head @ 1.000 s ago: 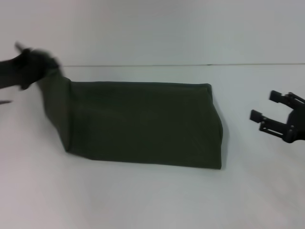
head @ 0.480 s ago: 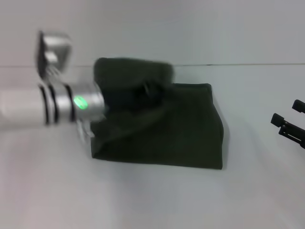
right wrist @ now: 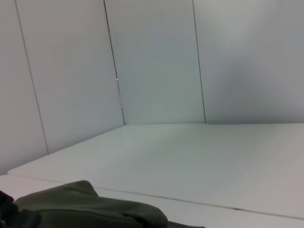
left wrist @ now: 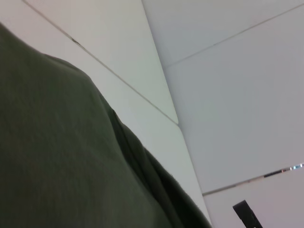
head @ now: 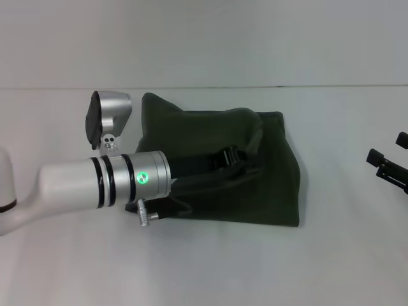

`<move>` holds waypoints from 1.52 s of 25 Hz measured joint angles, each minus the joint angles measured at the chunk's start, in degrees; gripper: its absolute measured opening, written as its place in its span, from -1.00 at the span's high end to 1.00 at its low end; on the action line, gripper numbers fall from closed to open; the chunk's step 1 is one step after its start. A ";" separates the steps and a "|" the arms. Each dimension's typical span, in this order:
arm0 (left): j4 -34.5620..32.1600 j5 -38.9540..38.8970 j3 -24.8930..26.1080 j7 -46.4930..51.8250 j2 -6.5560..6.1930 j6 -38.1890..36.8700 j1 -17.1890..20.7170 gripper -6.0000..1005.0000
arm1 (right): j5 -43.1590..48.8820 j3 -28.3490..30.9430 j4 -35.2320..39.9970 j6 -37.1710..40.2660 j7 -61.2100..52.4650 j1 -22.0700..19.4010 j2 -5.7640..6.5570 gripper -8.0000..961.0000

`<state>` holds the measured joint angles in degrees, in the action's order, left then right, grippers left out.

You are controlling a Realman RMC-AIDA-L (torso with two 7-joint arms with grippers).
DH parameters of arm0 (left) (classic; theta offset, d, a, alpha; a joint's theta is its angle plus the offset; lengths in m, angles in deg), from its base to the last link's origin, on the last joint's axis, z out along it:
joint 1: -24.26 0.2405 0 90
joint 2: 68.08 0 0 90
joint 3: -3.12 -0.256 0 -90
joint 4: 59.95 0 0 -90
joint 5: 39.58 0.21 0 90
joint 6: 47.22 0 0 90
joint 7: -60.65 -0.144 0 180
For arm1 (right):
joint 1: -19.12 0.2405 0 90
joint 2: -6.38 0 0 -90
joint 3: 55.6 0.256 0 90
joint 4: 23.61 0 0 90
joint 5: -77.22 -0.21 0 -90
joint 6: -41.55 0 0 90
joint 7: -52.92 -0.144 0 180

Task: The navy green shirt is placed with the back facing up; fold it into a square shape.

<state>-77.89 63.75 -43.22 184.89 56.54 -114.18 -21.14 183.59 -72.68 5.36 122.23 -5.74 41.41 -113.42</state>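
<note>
navy green shirt (head: 268, 172) lies on the white table (head: 204, 268), its left part doubled over toward centre. left gripper (head: 233, 158) is pinched onto the folded layer. right gripper (head: 389, 167) parked at the table's right edge, fingers apart, holding nothing.

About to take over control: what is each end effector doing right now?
Left end effector: over the navy green shirt, closed on a fold of it.
Right end effector: open, empty, at the table's right edge, off the shirt.
</note>
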 joint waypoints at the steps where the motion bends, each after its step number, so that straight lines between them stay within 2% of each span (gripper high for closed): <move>1: 0.74 -1.26 -0.01 -0.98 0.01 0.46 -0.34 0.95 | -0.01 0.01 -0.02 0.00 0.05 0.08 0.00 -0.82; 7: 2.40 -8.06 -0.10 -4.94 0.02 0.28 -2.35 0.91 | -0.02 -0.35 -0.06 -0.48 0.20 0.80 -0.01 -0.82; 9: 6.33 -8.77 -0.74 -7.28 0.07 0.42 -3.71 0.88 | 0.10 -0.53 -0.13 -0.77 0.26 1.09 -0.12 -0.82; 17: 13.45 -8.78 -1.24 -11.86 0.09 5.47 -2.74 0.80 | 0.20 -0.58 -0.84 -1.39 0.80 1.57 -0.11 -0.82; 22: 15.09 -8.92 -0.67 -13.14 0.09 6.05 -2.29 0.74 | 0.26 -0.62 -0.89 -2.62 0.82 2.35 -0.09 -0.82; 25: 15.22 -9.20 -0.01 -15.71 0.09 2.90 -2.32 0.71 | 0.28 -0.66 -0.96 -2.91 0.83 2.65 -0.08 -0.82; 29: 15.29 -10.44 1.53 -19.80 0.09 -6.14 -2.49 0.66 | 0.35 -0.76 -1.02 -3.56 0.84 3.13 -0.08 -0.82; 32: 15.62 -10.48 1.61 -19.65 0.09 -6.73 -2.63 0.63 | 0.40 -1.25 -1.27 -4.13 0.84 3.39 -0.15 -0.82; 38: 15.77 -10.60 2.84 -20.06 0.09 -3.74 -2.01 0.21 | 0.43 -1.47 -1.73 -4.50 0.83 3.83 -0.10 -0.82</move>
<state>-62.12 53.15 -40.38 164.83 56.64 -117.92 -23.15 184.01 -74.15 3.63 117.73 -4.90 45.25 -113.52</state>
